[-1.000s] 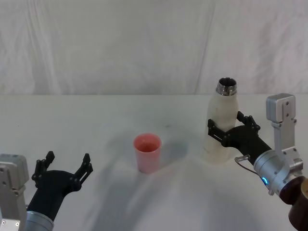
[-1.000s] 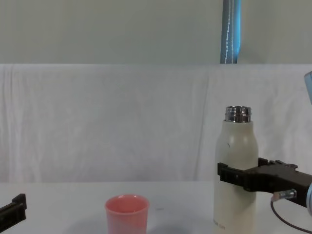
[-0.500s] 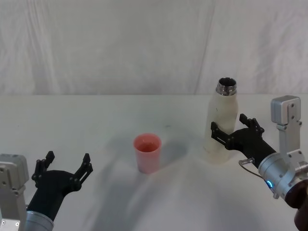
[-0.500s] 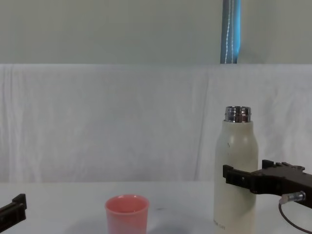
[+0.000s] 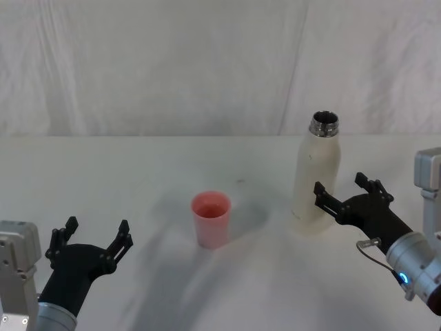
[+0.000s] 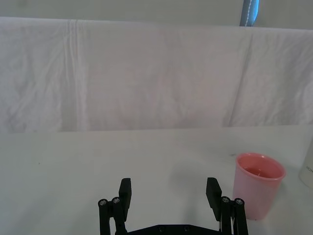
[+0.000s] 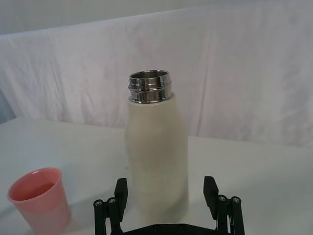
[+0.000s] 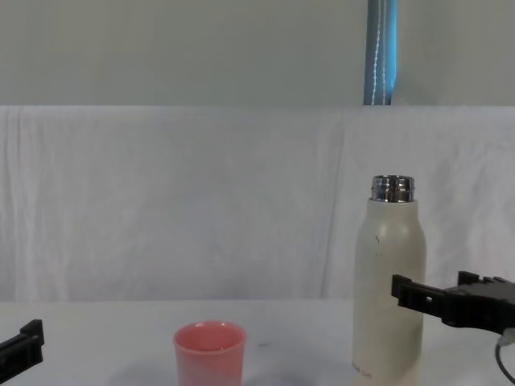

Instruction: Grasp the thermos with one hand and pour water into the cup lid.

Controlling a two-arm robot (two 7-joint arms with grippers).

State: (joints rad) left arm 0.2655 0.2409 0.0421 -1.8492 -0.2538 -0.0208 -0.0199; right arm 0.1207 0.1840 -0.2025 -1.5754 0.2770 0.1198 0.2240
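1. Plainly idle, the left gripper (image 5: 91, 239) rests near the worktop's (image 5: 138, 172) front left corner, fingers spread, holding nothing.
2. The cup lid (image 5: 211, 218) stands mid-worktop with water visible inside, so the pour looks done.
3. The thermos (image 5: 315, 175) stands upright toward the right edge.
4. The right gripper (image 5: 348, 195) sits just beside the thermos, wide open and empty; only withdrawal seems left.

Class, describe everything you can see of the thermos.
The thermos is a tall cream-white bottle with rounded shoulders and a shiny threaded steel neck, uncapped, with small print near its base. It stands upright on the white table, to the right of the pink cup lid. The right claw, open, sits beside it without touching.
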